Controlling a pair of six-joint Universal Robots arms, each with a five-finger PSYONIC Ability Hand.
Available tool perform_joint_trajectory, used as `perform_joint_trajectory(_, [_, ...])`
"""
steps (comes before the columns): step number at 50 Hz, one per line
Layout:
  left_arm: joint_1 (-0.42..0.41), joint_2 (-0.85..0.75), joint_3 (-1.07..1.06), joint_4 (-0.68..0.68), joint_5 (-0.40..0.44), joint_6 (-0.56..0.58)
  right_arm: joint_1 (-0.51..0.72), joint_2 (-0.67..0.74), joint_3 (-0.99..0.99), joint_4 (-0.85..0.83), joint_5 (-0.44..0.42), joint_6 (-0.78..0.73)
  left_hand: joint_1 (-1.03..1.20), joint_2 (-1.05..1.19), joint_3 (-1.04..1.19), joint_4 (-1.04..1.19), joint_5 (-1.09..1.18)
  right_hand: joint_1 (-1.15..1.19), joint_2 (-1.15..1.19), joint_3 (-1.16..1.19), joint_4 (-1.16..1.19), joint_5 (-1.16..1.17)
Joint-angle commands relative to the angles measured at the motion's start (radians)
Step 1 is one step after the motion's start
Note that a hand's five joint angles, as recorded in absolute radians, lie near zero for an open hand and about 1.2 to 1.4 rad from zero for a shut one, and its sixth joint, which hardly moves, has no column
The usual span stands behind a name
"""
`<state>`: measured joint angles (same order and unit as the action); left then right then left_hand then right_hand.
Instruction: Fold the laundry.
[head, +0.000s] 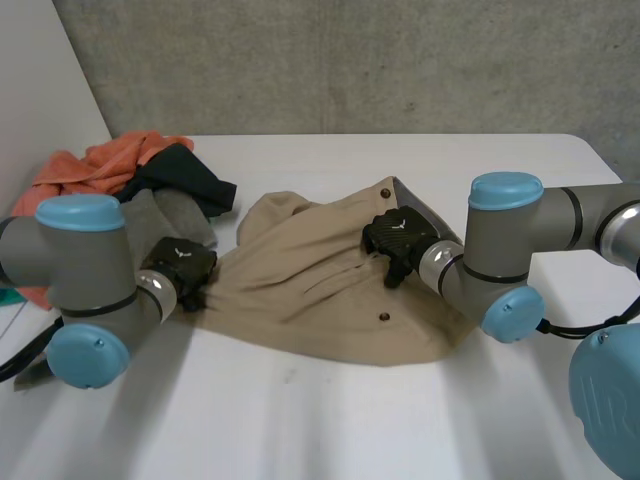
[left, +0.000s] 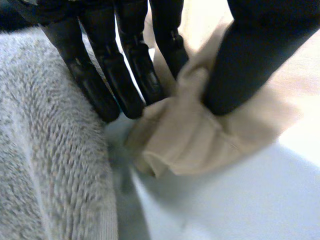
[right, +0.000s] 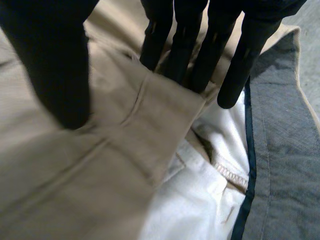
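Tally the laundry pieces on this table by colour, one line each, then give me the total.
Tan: 1, the tan garment
Orange: 1, the orange garment
Dark: 1, the dark garment
Grey: 1, the grey towel
Green: 1, the green cloth
Total: 5

the white table (head: 330, 420) carries a rumpled tan garment (head: 320, 290) spread across its middle, and at its far left a heap of an orange cloth (head: 100, 165), a green cloth, a dark garment (head: 190, 180) and, nearer, a grey towel (head: 165, 220) just beside the tan one.
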<state>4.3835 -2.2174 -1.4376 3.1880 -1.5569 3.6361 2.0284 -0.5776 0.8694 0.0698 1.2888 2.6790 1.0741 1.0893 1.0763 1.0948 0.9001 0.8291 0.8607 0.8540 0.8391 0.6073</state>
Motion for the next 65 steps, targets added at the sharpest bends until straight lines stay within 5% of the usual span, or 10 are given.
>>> perform_joint_trajectory(1, [-0.012,0.083,0.034,-0.003,-0.015,-0.022,0.006,-0.005,-0.016,-0.015,0.018,0.007,0.322,0.307,0.320,0.302,0.322,0.567,0.536,0.542,0.557,0.614])
perform_joint_trajectory(21, [-0.022,0.545,0.264,-0.342,0.119,-0.123,-0.165,-0.605,-0.030,0.324,-0.062,-0.034,0.322,0.307,0.320,0.302,0.322,0.567,0.536,0.542,0.557,0.614])
perform_joint_trajectory(29, [-0.022,0.656,0.523,-0.387,0.130,-0.293,-0.231,-0.768,-0.079,0.301,-0.063,0.114,0.322,0.307,0.320,0.302,0.322,0.567,0.536,0.542,0.557,0.614])
perform_joint_trajectory(40, [-0.035,0.340,0.724,-0.435,0.120,-0.260,-0.203,-0.685,-0.046,0.266,-0.045,0.116,0.322,0.307,0.320,0.302,0.322,0.567,0.536,0.542,0.557,0.614])
perform_joint_trajectory(50, [-0.029,0.013,1.075,-0.189,0.098,-0.246,-0.114,-0.395,-0.170,-0.215,0.182,0.114,0.322,0.307,0.320,0.302,0.322,0.567,0.536,0.542,0.557,0.614])
perform_joint_trajectory(56, [-0.027,0.054,1.143,0.022,0.098,-0.313,-0.109,-0.393,-0.201,-0.659,0.346,0.124,0.299,0.284,0.297,0.278,0.299,0.567,0.536,0.542,0.557,0.614])
perform_joint_trajectory(65, [-0.029,0.124,0.946,0.066,0.133,-0.412,-0.103,-0.436,-0.109,-0.520,0.305,0.136,0.299,0.284,0.297,0.278,0.298,0.567,0.536,0.542,0.557,0.614])
